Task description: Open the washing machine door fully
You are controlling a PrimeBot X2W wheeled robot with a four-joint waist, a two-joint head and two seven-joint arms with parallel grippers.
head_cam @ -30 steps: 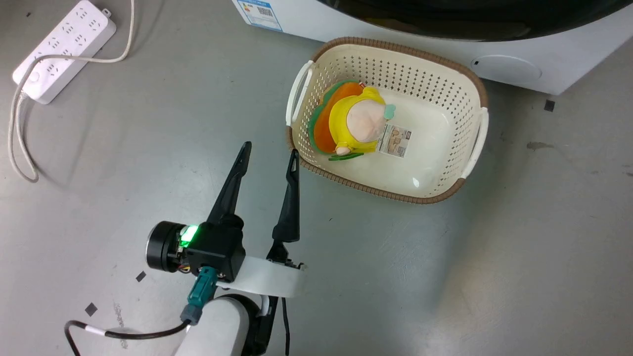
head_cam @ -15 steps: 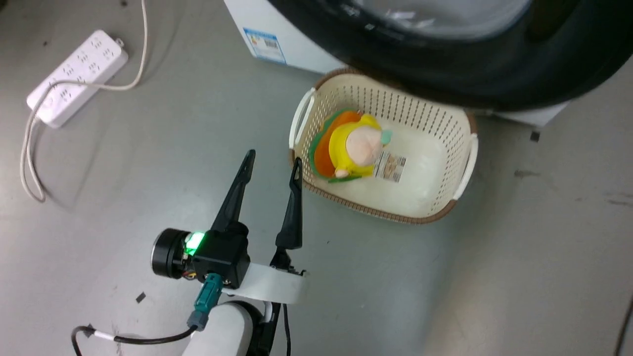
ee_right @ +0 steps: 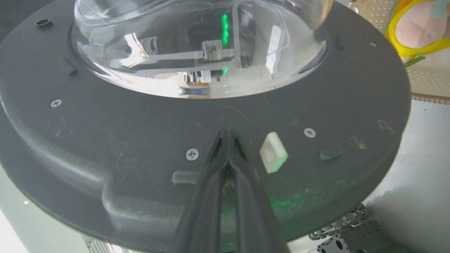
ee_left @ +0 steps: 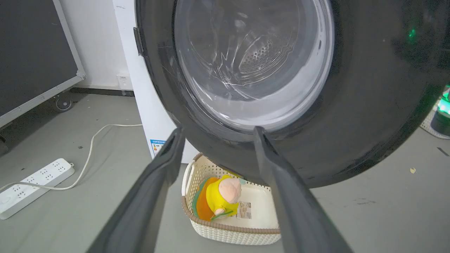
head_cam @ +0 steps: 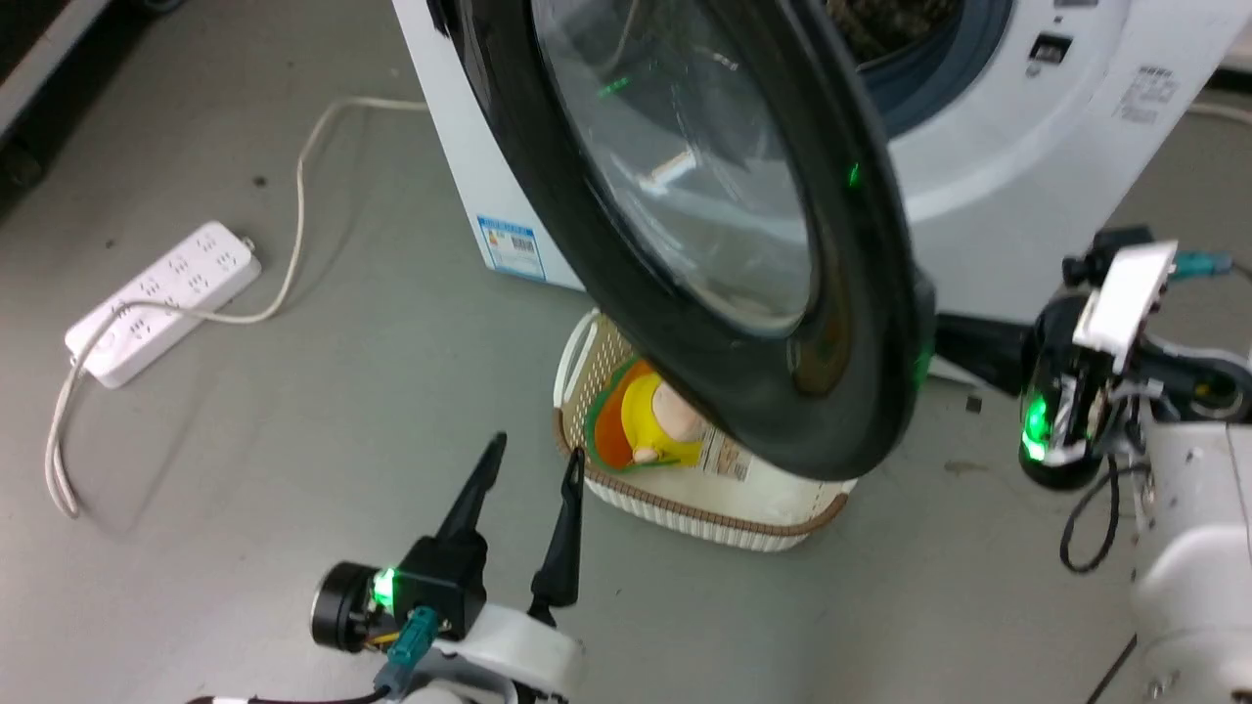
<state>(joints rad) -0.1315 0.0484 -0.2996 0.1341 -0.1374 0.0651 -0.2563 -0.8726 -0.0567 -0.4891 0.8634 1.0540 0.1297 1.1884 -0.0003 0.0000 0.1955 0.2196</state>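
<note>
The washing machine door (head_cam: 861, 244), a glossy black ring around a clear glass bowl (head_cam: 685, 166), stands swung partway out from the white machine (head_cam: 988, 176) and overhangs the basket. My right gripper (head_cam: 944, 337) is shut, and its tips (ee_right: 227, 131) touch the door's (ee_right: 140, 116) inner black face just below the glass bowl (ee_right: 197, 45), beside a white latch block (ee_right: 273, 152). My left gripper (head_cam: 538, 448) is open and holds nothing, low over the floor. It points at the door's (ee_left: 369, 105) outer side, with the left gripper (ee_left: 218, 129) some way short of it.
A cream basket (head_cam: 704, 518) holding a yellow and orange plush toy (head_cam: 655, 416) sits on the floor under the door. A white power strip (head_cam: 161, 303) with its cable lies at the left. The grey-rimmed drum opening (head_cam: 919, 49) shows behind the door.
The head camera has tilted up, so the whole picture shifted. The door now reaches out over the basket, and my right arm has come into view. My left gripper stays open.
</note>
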